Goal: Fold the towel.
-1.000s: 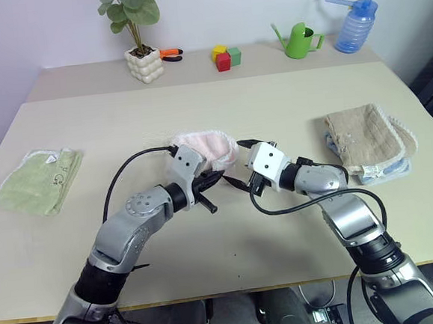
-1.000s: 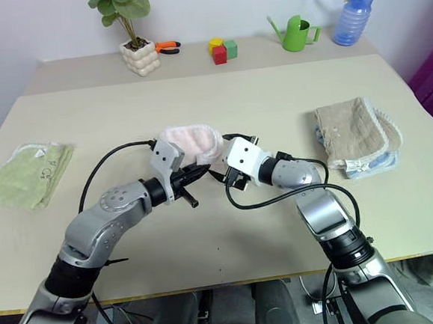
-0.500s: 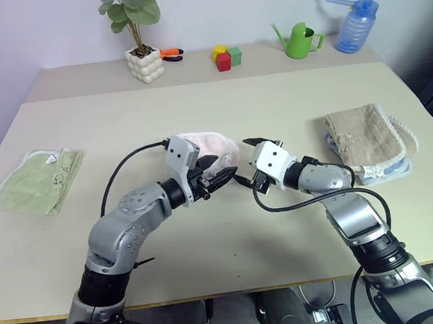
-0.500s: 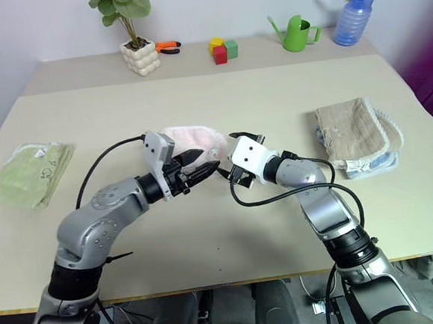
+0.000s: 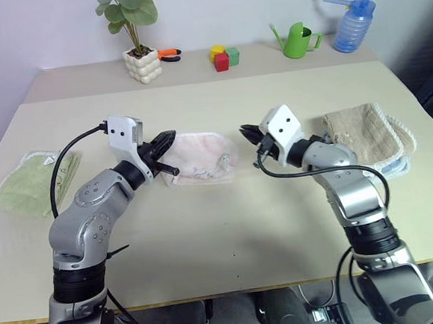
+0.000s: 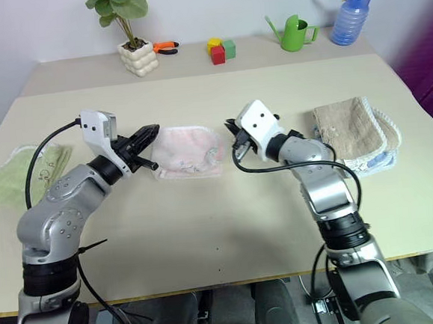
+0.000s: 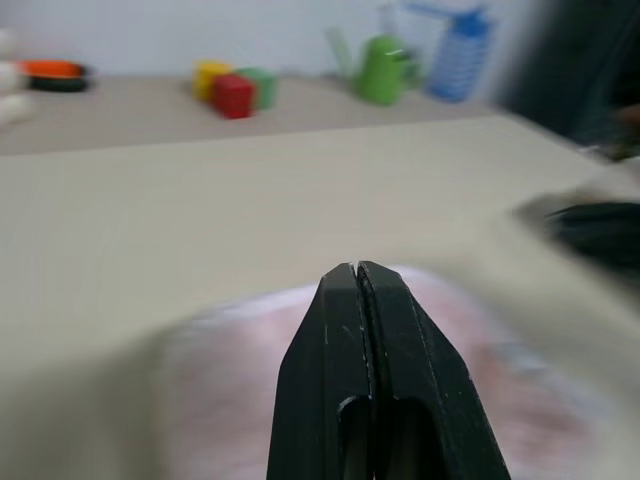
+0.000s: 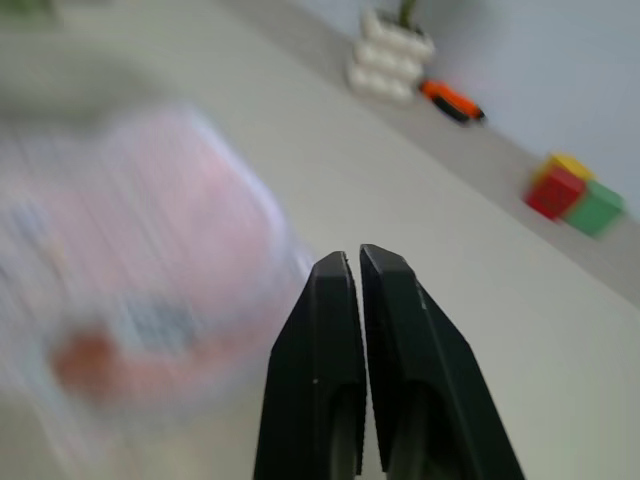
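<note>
The pale pink towel (image 5: 200,167) lies flat on the table (image 5: 222,229) as a small folded rectangle with white edging and a small dark mark near its right end. My left gripper (image 5: 169,136) hovers just off the towel's left edge, pointing at it, fingers shut with nothing between them. To the right of the towel, my right gripper (image 5: 243,131) is also shut and empty, raised above the table. In the left wrist view the shut fingertips (image 7: 357,272) point over the blurred pink towel (image 7: 230,380). The right wrist view has the towel (image 8: 130,260) beyond the shut fingertips (image 8: 340,262).
A light green towel (image 5: 34,181) lies at the table's left edge and a beige towel (image 5: 367,139) at the right. Along the back stand a potted plant (image 5: 143,62), an orange tool (image 5: 169,54), coloured blocks (image 5: 225,56), a green watering can (image 5: 296,40) and a blue spray bottle (image 5: 352,22).
Both grippers have drawn apart and lifted away from the towel, the left one far to the left. The right one has shut. The towel, bunched before, now lies flat.
</note>
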Available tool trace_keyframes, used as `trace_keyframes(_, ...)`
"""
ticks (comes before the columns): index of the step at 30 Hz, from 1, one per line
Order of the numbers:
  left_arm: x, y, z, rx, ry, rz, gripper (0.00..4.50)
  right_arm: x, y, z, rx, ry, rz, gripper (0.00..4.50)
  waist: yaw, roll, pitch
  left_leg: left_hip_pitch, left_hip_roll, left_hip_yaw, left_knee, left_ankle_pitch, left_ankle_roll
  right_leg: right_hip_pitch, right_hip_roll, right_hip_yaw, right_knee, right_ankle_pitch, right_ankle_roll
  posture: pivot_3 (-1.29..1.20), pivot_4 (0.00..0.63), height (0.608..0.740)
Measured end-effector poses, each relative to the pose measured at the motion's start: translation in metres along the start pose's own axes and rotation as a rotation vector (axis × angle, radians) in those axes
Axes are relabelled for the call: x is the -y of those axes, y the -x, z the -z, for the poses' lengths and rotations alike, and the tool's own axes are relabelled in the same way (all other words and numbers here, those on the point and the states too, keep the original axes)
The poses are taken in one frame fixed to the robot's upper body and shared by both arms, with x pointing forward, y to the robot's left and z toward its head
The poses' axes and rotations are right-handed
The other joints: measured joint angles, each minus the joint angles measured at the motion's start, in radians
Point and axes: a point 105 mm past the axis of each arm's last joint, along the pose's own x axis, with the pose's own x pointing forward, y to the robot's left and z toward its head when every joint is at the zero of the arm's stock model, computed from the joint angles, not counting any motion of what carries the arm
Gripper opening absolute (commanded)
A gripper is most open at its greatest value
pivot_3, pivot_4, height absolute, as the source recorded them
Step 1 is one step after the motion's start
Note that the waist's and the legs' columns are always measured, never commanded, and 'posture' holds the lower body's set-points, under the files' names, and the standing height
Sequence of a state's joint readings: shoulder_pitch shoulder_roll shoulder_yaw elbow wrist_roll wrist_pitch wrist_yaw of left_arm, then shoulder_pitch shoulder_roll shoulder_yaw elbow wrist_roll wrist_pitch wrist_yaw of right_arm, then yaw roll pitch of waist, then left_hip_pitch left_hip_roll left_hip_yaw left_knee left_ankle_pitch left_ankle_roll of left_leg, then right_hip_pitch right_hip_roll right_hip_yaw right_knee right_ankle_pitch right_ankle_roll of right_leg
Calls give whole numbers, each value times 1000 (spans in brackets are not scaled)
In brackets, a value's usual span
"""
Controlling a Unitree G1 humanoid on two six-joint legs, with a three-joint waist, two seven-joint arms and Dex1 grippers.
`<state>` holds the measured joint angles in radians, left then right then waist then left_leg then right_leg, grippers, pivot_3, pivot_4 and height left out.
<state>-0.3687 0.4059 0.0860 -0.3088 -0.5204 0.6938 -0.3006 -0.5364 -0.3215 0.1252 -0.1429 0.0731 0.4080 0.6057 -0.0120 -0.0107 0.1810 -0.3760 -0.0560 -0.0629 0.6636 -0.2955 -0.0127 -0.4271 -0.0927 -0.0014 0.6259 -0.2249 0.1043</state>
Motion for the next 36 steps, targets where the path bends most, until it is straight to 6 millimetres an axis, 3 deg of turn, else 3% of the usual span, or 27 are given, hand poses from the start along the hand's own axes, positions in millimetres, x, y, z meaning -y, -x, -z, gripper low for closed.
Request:
trace_keyframes(4, 0, -13, 26, -55, -5, -22, 0, -25, -26, -12, 45, -40, -80, 48, 1, 0, 0, 0, 0, 0, 0, 0, 0, 0, 0, 0, 0, 0, 0, 0, 150, 731)
trace_keyframes(8, 1, -25, 49, -101, 26, -43, 0, -47, -46, 27, -85, -115, -116, 48, 1, 0, 0, 0, -1, 0, 0, 1, -3, -1, -1, 0, 1, 0, 0, 0, 150, 731)
trace_keyframes(12, 2, -32, 65, -132, 18, -53, 0, -54, -47, 71, -223, -157, -100, 48, -1, 0, 0, 0, -1, 0, 0, 2, -3, -1, -1, 0, 1, 0, 0, 0, 150, 731)
trace_keyframes(19, 6, -28, 72, -121, -8, -44, 0, -53, -42, 73, -207, -121, -74, 48, 0, 1, -1, 0, -1, 0, 0, 0, 0, -1, -1, 0, 2, 0, 0, 0, 150, 731)
trace_keyframes(22, 4, -21, 63, -73, 28, -51, 0, -45, -34, 68, -187, -110, -55, 745, 0, 1, -1, 0, -1, 0, 0, 0, 0, -1, -1, 0, 2, 0, 0, 0, 150, 731)
trace_keyframes(24, -3, -15, 49, -19, 62, -76, 0, -34, -24, 59, -157, -99, -47, 1817, 0, 0, 0, -1, -1, 0, 0, 0, 0, -2, -1, 0, 2, 0, 0, 0, 150, 731)
trace_keyframes(27, -20, -4, 31, 43, 94, -133, 809, -21, -13, 39, -104, -58, -47, 3139, -2, 0, -1, -1, 0, 0, 0, 0, 0, -2, -1, 0, 2, 0, 0, 0, 150, 731)
trace_keyframes(29, -28, 3, 25, 62, 124, -158, 1785, -17, -6, 30, -89, -36, -59, 4210, -1, 0, -1, -1, 0, 0, 0, 0, 0, -2, -1, 0, 2, 0, 0, 0, 150, 731)
trace_keyframes(30, -33, 7, 23, 62, 136, -173, 2320, -16, -3, 29, -89, -28, -67, 4500, -1, 0, -1, -1, 0, 0, 0, 0, 0, -2, -1, 0, 2, 0, 0, 0, 150, 731)
trace_keyframes(34, -44, 15, 28, 18, 206, -197, 4313, -18, 4, 28, -97, -18, -94, 4500, -1, 0, 0, -1, 0, 0, 0, 0, 0, -1, -1, 0, 2, 0, 0, 0, 150, 731)
trace_keyframes(36, -41, 15, 33, -9, 263, -179, 4422, -18, 4, 26, -92, -4, -96, 4500, 1, 0, 0, -1, 0, 0, 0, 0, 0, -1, -1, 0, 2, 0, 0, 0, 150, 731)
